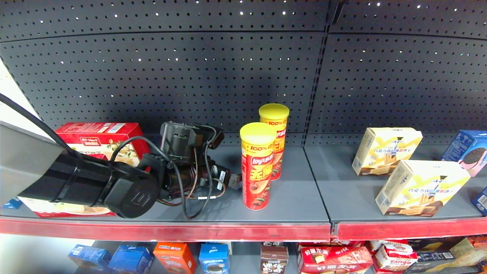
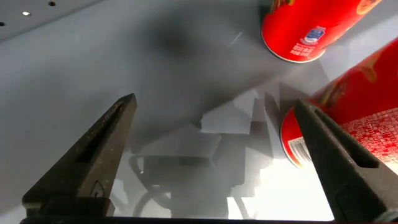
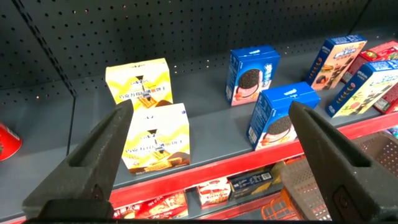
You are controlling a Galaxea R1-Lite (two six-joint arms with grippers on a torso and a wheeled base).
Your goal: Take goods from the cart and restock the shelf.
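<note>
Left jaws released on the shelf [image 1: 296, 205], just beside the front chip can [image 1: 256, 167].
That can stands upright near the shelf's red edge, the rear chip can [image 1: 274, 137] tucked right behind it, both with yellow lids. Left jaws spread wide, nothing between them, one side close to the front can's base. Right jaws gaping too, empty, out before the yellow wafer boxes [image 3: 149, 134] and blue cookie boxes [image 3: 280, 118].

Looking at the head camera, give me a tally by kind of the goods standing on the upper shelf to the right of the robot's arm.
Red cylindrical chip cans with yellow lids: 2
Yellow and white cardboard wafer boxes: 2
Blue cardboard cookie boxes, cut off at the picture's edge: 2
Total: 6
</note>
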